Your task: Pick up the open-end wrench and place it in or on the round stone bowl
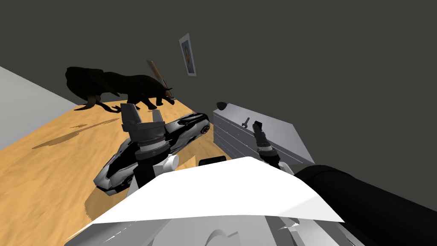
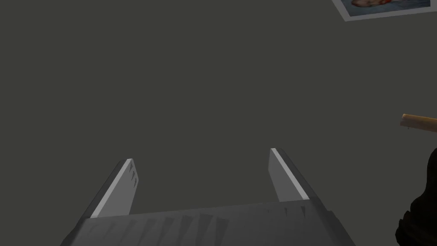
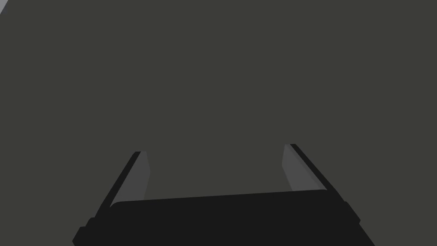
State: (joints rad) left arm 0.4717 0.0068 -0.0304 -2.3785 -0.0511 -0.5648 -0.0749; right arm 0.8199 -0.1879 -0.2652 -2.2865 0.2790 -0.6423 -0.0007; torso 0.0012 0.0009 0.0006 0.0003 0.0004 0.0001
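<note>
Head view puts the small dark open-end wrench [image 1: 246, 123] by the drawer-side edge of the grey counter [image 1: 279, 132], beside our right gripper [image 1: 257, 124]. Its fingers, like those of our left gripper [image 1: 143, 114], gape empty. We judge a glancing pinch could shove the wrench off that edge.

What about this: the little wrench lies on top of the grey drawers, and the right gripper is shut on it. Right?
Not quite. The wrench does lie on top of the grey drawers, but the right gripper is open and holds nothing: the right wrist view shows its fingers standing apart.
</note>
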